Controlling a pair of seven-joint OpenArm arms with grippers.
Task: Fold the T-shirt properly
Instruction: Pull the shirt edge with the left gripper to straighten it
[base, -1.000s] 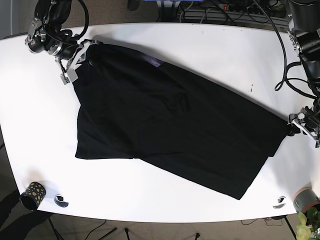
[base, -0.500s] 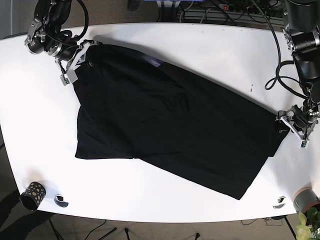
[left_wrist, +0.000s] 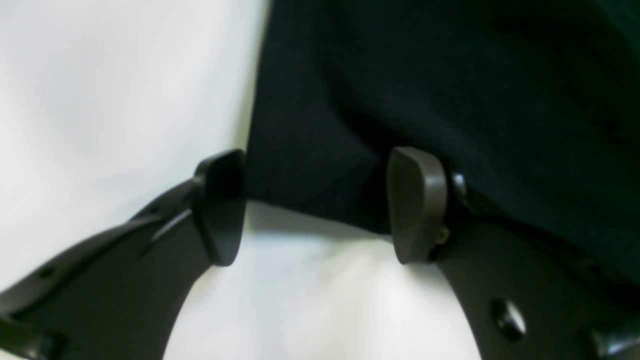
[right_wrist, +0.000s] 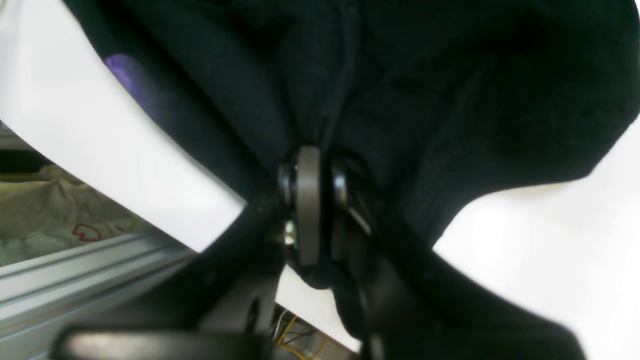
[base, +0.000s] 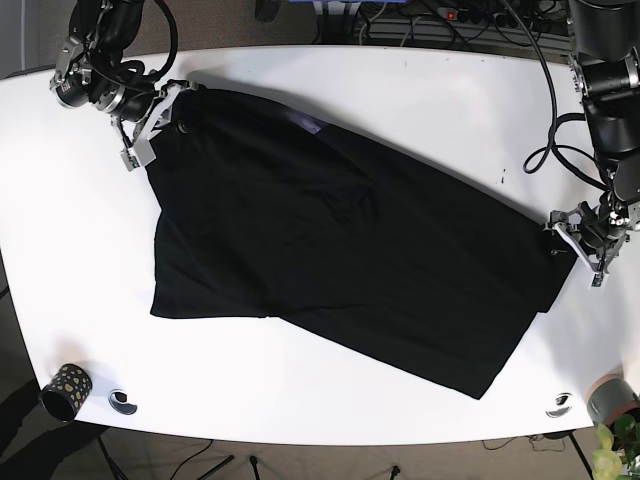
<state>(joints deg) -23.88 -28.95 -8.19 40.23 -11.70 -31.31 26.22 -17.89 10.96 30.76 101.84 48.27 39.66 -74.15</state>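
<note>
Left wrist view: left gripper (left_wrist: 315, 205) jaws wide, straddling T-shirt (left_wrist: 425, 85) corner; seemingly unpinched. Seat deeper before closing. Right gripper (right_wrist: 315, 205) clamps fabric.

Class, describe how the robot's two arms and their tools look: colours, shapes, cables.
Both arms are black with silver metal joints and looping black cables. The left tool has dark, rounded, paddle-shaped pads; the right tool has the same dark, flat pads on black brackets.

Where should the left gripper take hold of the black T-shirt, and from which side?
At the T-shirt's corner edge on the base view's right, coming in from off the cloth. That corner lies flat on the white table, already between the open left gripper's fingers.
</note>
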